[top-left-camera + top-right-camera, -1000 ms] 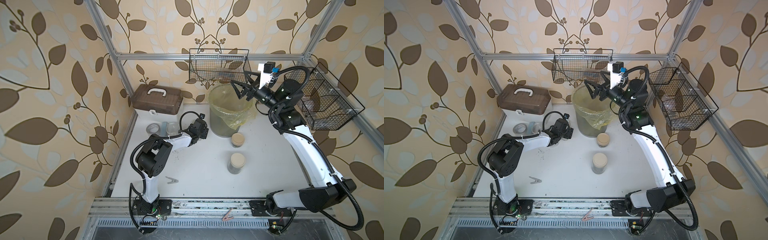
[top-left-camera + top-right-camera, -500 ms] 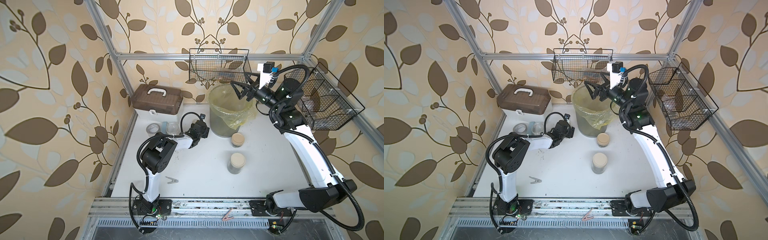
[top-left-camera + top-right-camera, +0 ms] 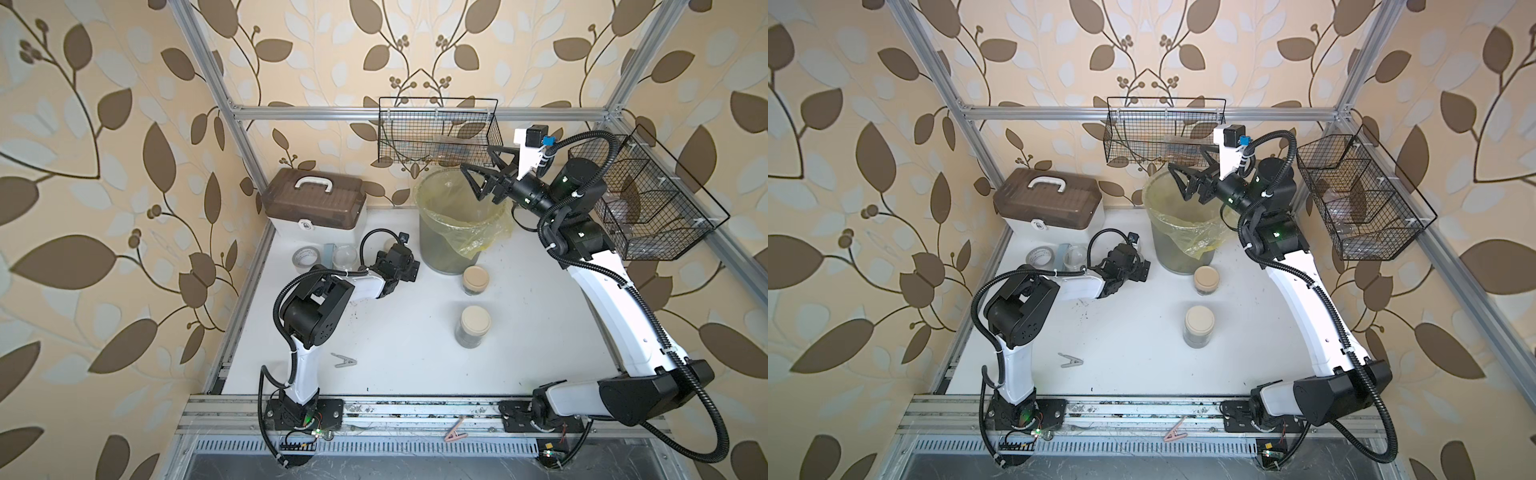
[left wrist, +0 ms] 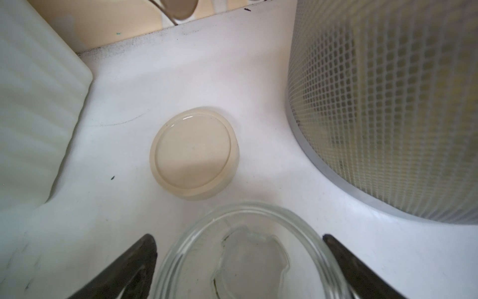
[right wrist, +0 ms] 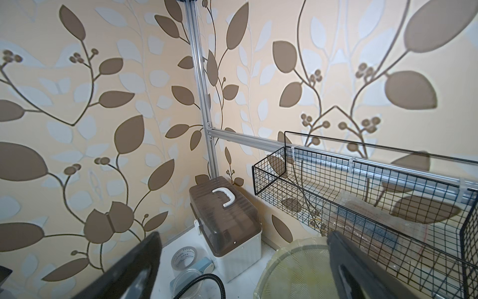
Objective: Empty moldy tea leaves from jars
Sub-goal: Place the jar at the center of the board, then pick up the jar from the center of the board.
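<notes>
left pincer [image 4: 238, 237]: spread wide, low over the counter [image 3: 415, 374] – black fingers [image 4: 129, 269] either side of the open jar [image 4: 245, 259], nothing clamped
open jar: clear glass, upright, lidless, see-through down to its base; hidden under the wrist in both top views
loose lid [image 4: 194, 152]: beige, round, flat on the counter just beyond the open jar, between box [image 4: 31, 116] and bin [image 4: 388, 116], touching neither
second clear jar [image 3: 345, 257]: lidless, see-through, on the left pincer's left, just beside the tape roll [image 3: 305, 257]
tape roll: silvery, lying flat, in front of the box
box: brown lid, white handle, white base, back-left corner of the counter
right pincer [image 3: 476, 157]: wide apart, empty, held high over the bin's far rim, pointing toward the left wall
bin: grey mesh wall, yellow liner folded over the rim, at the back of the counter
short lidded jar [image 3: 476, 277]: beige lid on, upright, just in front of the bin
tall lidded jar [image 3: 474, 322]: beige lid on, upright, nearer the front edge, apart from the short one
moldy tea leaves [image 3: 470, 340]: dark mass through the glass of the tall lidded jar – likewise in the short lidded jar; well apart from both pincers
clip [image 3: 344, 362]: grey, flat on the counter near the left arm's base
wire baskets [image 3: 436, 133]: black, one hung on the back rail, one on the right rail; contents too faint to tell
</notes>
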